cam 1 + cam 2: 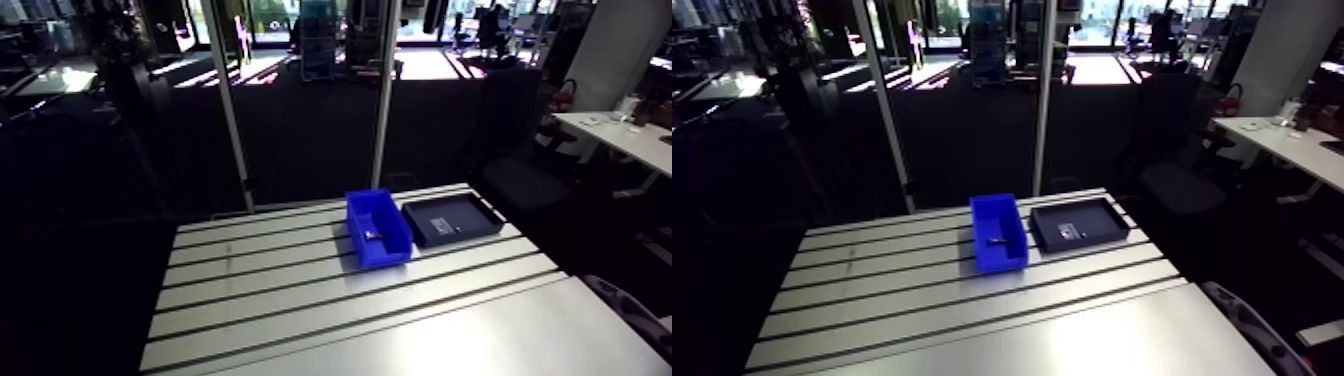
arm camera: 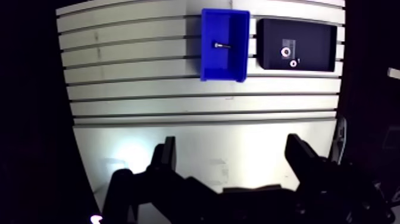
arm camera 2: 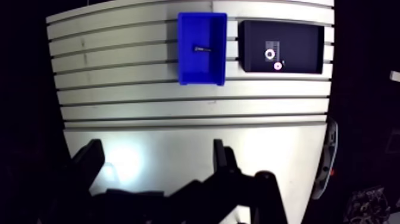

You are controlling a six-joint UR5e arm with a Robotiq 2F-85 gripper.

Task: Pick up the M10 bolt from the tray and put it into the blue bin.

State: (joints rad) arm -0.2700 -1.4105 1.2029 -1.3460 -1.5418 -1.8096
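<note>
In the arm view the blue bin (image 1: pixel 392 250) is seen just right of the frame's centre on the desk (image 1: pixel 300 300), with the tray (image 1: pixel 480 215) just beside it, further right. The bolt (image 2: pixel 221 44) is found lying on its side on the bin floor, not in the tray. Two small ring-like parts (image 2: pixel 285 52) are left in the tray; what they are cannot be made out.

In the wrist view the gripper (image 2: pixel 231 143) is held high, well apart from bin and tray, which lie far ahead of it. The fingers (image 2: pixel 166 152) are spread wide and nothing is held between them.

The placing is judged as done, so what is left is a clean finish. No further descent is called for. The fingers are best kept spread and well clear of the bin's walls, so that the bin is not nudged. The bolt should be confirmed as lying fully inside the bin before the task is counted as complete.
</note>
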